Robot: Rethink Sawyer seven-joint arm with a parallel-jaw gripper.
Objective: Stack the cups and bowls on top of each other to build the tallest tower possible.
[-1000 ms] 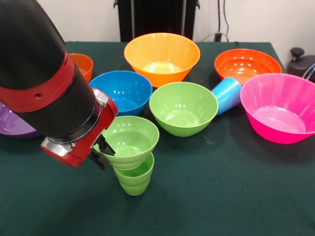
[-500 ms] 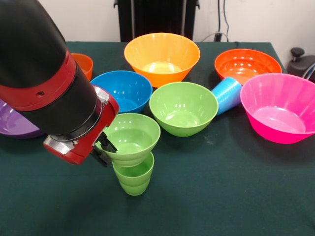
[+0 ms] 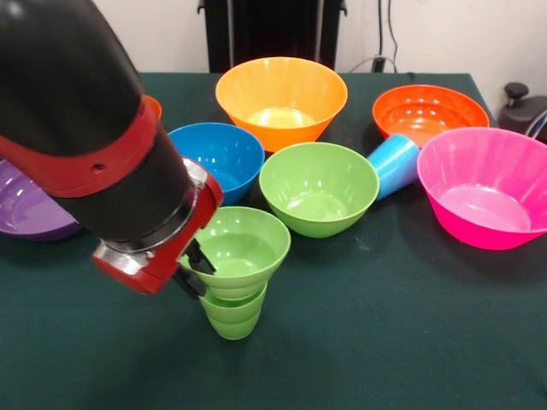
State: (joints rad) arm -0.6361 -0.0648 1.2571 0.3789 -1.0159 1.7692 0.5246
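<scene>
My gripper (image 3: 195,269) is shut on the left rim of a small green bowl (image 3: 244,248). The bowl is held above the upright lime green cup (image 3: 232,316) near the table's front and partly hides the cup's mouth. The light blue cup (image 3: 393,164) lies on its side between a larger green bowl (image 3: 318,188) and a pink bowl (image 3: 487,184). A blue bowl (image 3: 218,158), a yellow-orange bowl (image 3: 280,94) and an orange bowl (image 3: 427,113) stand farther back. A purple bowl (image 3: 26,213) is partly hidden behind my arm.
The bowls stand on a dark green table (image 3: 385,342). A sliver of a small orange bowl (image 3: 154,107) shows behind my arm at the left. A dark object (image 3: 521,107) sits off the table's right edge.
My gripper has moved slightly right with the small green bowl. The bowl is now slightly farther right over the lime green cup, hiding more of it.
</scene>
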